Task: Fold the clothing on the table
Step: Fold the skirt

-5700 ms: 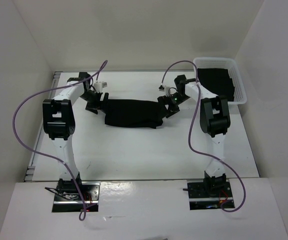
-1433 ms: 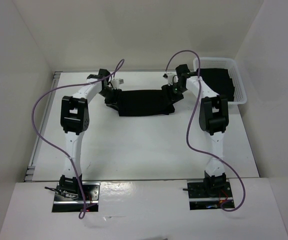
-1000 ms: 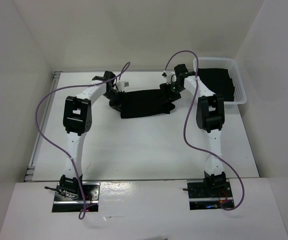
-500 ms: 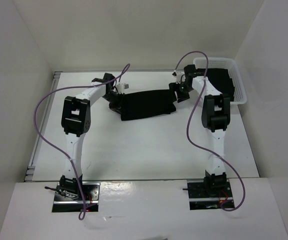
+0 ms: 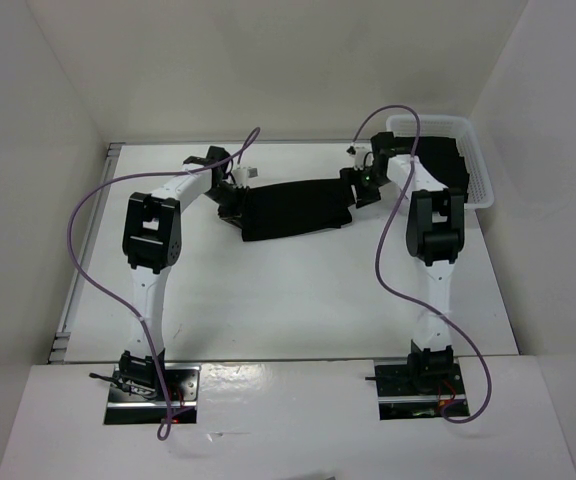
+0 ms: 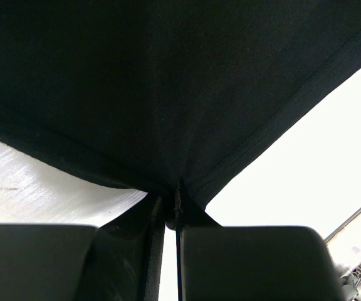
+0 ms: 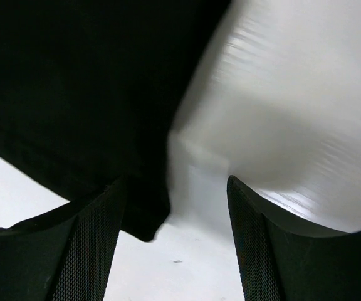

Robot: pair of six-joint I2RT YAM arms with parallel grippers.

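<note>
The black clothing [image 5: 294,208] lies as a flat band across the far middle of the white table [image 5: 288,300]. My left gripper [image 5: 233,196] is at its left end. In the left wrist view it [image 6: 176,210] is shut on a pinch of the clothing's hemmed edge [image 6: 168,94], and the fabric spreads away above the jaws. My right gripper [image 5: 365,187] stands just off the clothing's right end. In the right wrist view it [image 7: 174,244] is open, and a corner of the clothing [image 7: 74,106] lies loose by the left finger [image 7: 83,251], with bare table between the jaws.
A white lattice basket [image 5: 481,170] stands at the far right corner with dark fabric [image 5: 436,160] folded inside. White walls close in the table on the left, back and right. Purple cables loop over both arms.
The right gripper has shifted right toward the basket. The left gripper has moved right and closed on the left edge. The clothing lies flatter and straighter.
</note>
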